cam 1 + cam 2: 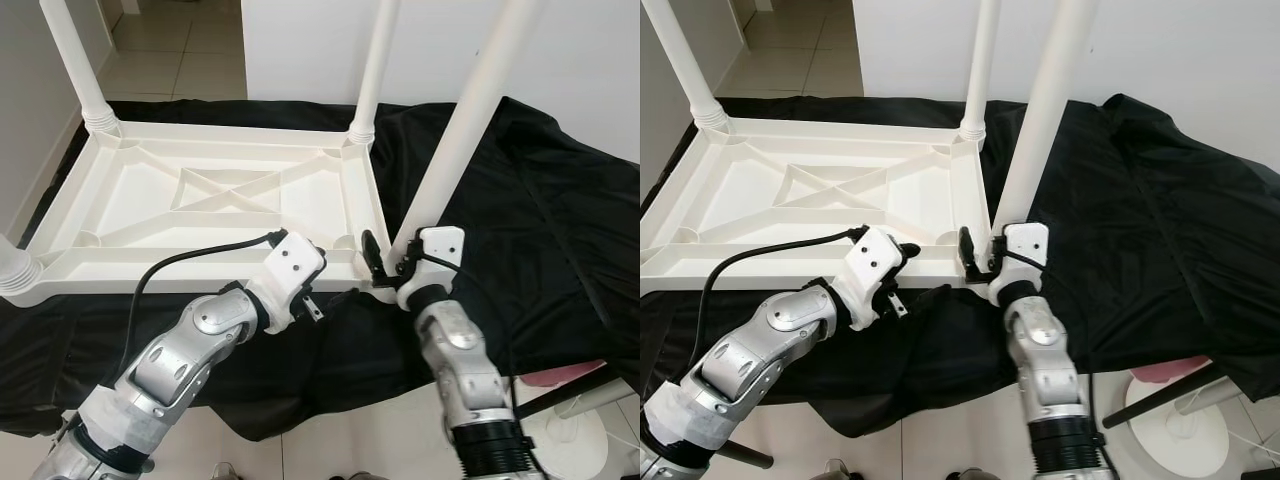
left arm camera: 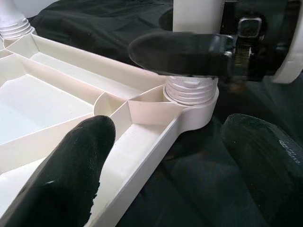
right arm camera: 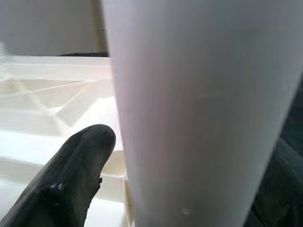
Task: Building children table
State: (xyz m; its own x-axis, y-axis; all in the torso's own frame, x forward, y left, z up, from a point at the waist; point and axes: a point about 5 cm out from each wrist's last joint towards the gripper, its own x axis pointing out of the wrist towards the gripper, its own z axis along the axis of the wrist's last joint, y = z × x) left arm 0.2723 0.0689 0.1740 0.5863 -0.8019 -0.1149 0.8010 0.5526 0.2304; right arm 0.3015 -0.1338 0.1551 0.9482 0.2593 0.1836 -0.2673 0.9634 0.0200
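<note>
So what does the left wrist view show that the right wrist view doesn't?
Left wrist view: the ribbed threaded collar where the white plastic table leg enters the upturned white plastic tabletop's corner socket, the right end effector against it, and black cloth.
Right wrist view: the leg's smooth shaft close up.
Both: leg, tabletop ribs.

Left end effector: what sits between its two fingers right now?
The near rail of the upturned tabletop: in the left wrist view, one finger of the left end effector is inside the frame, the other over the black cloth outside.
</note>
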